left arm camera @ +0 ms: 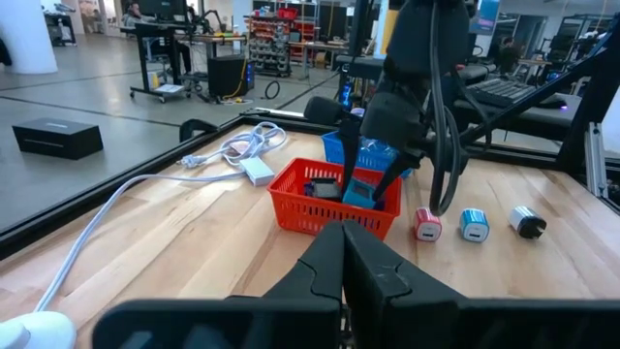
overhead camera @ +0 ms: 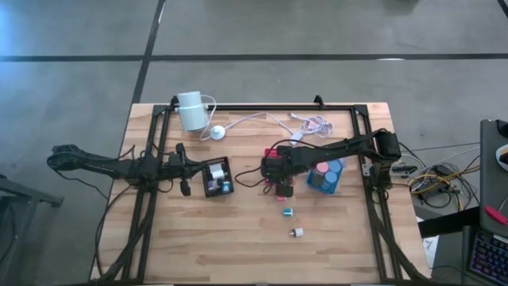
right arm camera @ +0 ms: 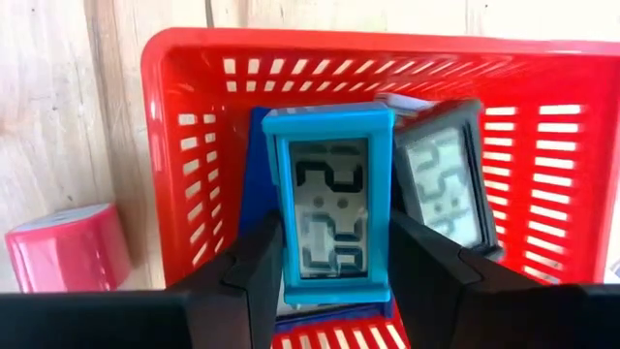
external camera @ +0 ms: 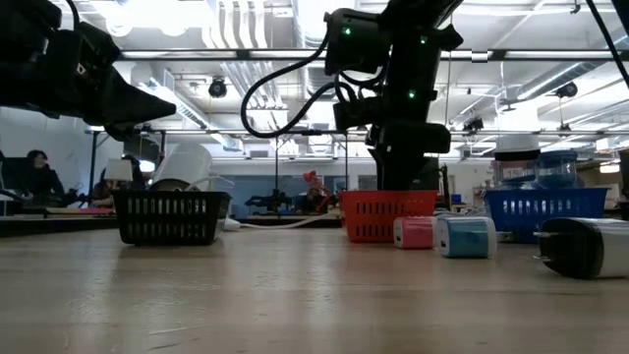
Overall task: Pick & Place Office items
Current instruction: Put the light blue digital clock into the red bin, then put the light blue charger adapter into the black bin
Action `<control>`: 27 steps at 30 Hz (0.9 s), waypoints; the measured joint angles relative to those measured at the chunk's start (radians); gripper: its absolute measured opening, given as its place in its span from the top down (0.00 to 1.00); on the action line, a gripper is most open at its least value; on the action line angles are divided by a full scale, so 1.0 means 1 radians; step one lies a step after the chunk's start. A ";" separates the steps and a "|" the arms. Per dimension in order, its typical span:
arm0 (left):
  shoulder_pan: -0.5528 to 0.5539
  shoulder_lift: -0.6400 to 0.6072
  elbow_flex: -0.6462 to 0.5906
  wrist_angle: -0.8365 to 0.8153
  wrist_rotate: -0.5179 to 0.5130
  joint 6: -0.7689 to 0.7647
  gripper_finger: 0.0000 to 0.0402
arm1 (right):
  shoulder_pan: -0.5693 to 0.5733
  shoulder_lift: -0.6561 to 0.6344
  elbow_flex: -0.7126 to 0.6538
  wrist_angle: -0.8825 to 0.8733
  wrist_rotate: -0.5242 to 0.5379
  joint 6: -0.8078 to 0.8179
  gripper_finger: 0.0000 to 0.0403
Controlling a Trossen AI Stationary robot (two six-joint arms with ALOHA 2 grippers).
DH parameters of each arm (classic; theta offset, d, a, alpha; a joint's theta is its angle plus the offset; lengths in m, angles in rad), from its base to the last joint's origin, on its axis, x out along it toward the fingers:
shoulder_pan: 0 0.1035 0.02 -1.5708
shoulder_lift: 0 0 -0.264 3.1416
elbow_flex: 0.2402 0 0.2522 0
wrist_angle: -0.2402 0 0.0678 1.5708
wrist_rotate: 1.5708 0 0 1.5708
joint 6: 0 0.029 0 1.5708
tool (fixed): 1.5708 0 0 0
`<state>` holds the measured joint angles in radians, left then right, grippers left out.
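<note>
Presently, right pincer (right arm camera: pixel 334 247) straddles blue rigid plastic digital clock (right arm camera: pixel 329 208) at its long sides over red slotted plastic basket (right arm camera: pixel 179 136): light, smooth, slip-prone, screen fragile; left pincer (left arm camera: pixel 341 254) clenched, idle

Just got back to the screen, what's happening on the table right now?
The right gripper is over the red tray, its jaws part open around a blue clock-like piece, with a dark one beside it in the tray. The left gripper waits, jaws shut, near the black tray. Three small blocks lie loose on the table.
</note>
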<state>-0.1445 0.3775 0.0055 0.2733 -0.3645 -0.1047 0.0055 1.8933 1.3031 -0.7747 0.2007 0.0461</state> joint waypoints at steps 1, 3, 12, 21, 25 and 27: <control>0.000 0.000 0.000 0.000 0.000 0.000 0.99 | 0.000 0.003 0.001 0.001 0.001 -0.003 0.63; 0.000 0.000 0.000 0.000 0.000 0.000 0.99 | 0.000 0.004 0.001 0.001 0.001 -0.005 0.63; 0.000 0.000 0.000 -0.001 0.000 0.000 0.99 | 0.000 -0.008 -0.001 -0.009 0.000 0.003 0.50; 0.000 0.000 0.000 -0.005 0.000 0.000 0.99 | 0.001 -0.081 -0.001 -0.050 -0.002 -0.029 0.47; 0.000 0.000 0.000 -0.005 0.000 0.003 0.99 | 0.003 -0.195 -0.002 -0.040 -0.027 -0.036 0.49; 0.000 0.000 0.000 -0.010 0.000 0.003 0.99 | 0.005 -0.272 -0.006 0.000 -0.032 -0.037 0.51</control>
<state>-0.1446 0.3775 0.0055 0.2633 -0.3645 -0.1013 0.0108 1.6217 1.2973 -0.7745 0.1684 0.0088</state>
